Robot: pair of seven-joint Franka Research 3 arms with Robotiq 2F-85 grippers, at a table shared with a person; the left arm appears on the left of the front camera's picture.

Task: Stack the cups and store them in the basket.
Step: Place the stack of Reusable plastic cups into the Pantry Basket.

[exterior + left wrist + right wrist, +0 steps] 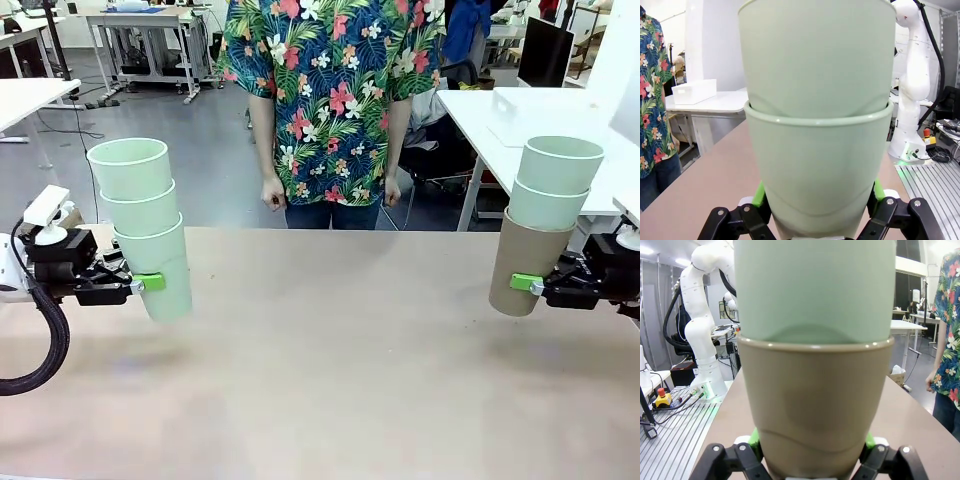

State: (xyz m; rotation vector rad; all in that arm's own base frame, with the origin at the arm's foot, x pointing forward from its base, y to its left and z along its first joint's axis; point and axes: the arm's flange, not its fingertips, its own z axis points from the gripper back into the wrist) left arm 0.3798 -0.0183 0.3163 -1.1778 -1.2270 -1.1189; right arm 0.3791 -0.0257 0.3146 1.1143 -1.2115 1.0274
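Note:
My left gripper point(150, 283) is shut on the lowest of three nested mint green cups point(145, 225), held above the table at the left and leaning slightly. The same stack point(817, 140) stands between the green pads point(759, 195) in the left wrist view. My right gripper point(525, 284) is shut on a tan-brown cup point(525, 262) with two mint cups point(553, 182) nested in it, held above the table at the right. The right wrist view has that tan-brown cup point(815, 405) up close. A white basket point(694, 91) sits on a far side table.
A person in a flowered shirt point(335, 90) stands at the far edge of the brown table point(330, 380), hands hanging down. White side tables point(520, 120) stand at the back right.

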